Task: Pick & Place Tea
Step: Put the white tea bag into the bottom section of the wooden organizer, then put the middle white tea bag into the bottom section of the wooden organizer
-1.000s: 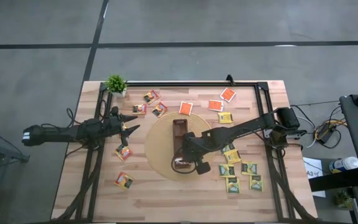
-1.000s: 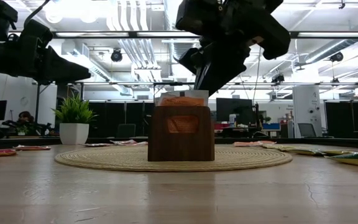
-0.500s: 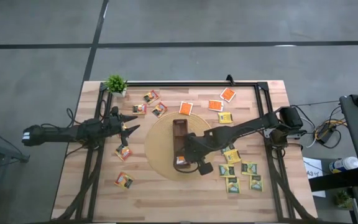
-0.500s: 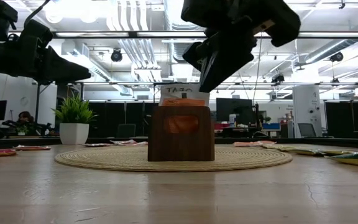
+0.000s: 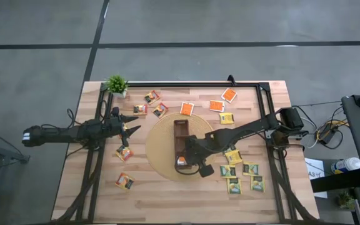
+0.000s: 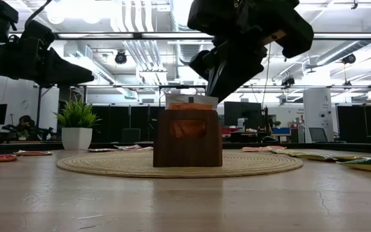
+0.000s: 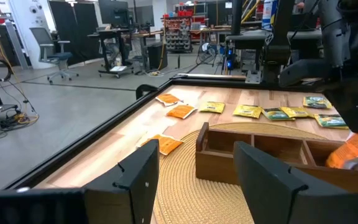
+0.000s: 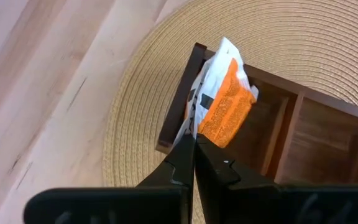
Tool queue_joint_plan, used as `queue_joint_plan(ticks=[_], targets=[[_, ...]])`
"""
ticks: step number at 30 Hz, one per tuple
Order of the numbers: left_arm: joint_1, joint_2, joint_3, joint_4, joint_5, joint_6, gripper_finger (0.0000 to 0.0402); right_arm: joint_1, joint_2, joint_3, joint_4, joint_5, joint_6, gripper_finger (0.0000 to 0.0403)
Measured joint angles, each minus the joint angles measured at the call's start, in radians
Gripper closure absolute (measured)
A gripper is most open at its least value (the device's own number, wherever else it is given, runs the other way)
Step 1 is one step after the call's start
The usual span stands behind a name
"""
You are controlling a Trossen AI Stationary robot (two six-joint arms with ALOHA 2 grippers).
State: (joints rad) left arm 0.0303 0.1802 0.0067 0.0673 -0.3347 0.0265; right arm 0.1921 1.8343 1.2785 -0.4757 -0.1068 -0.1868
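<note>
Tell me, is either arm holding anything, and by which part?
Yes. The right tool is shut on an orange sachet, pinching its edge, over the end compartment of the box. The left tool is open and holds nothing.

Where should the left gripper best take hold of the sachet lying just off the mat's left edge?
That sachet lies flat on the table, so come straight down and pinch two opposite edges. The open left gripper is nearest; nothing crowds it.
</note>
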Motion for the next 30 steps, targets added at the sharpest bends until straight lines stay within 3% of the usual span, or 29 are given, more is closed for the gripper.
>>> queue_joint_plan(ticks=[5,19,26,30], targets=[[0.0,0.0,0.0,0.0,0.0,0.0,0.0199,0.0,0.0,0.002,-0.011,0.0,-0.005,0.0383],[-0.001,0.0,0.0,0.0,0.0,0.0,0.0199,-0.013,-0.06,0.006,-0.069,0.006,-0.019,0.0271],[0.0,0.0,0.0,0.0,0.0,0.0,0.0199,-0.031,-0.155,-0.001,-0.176,0.199,-0.002,0.0259],[0.0,0.0,0.0,0.0,0.0,0.0,0.0199,-0.062,-0.21,-0.052,-0.167,0.247,0.022,0.0266]])
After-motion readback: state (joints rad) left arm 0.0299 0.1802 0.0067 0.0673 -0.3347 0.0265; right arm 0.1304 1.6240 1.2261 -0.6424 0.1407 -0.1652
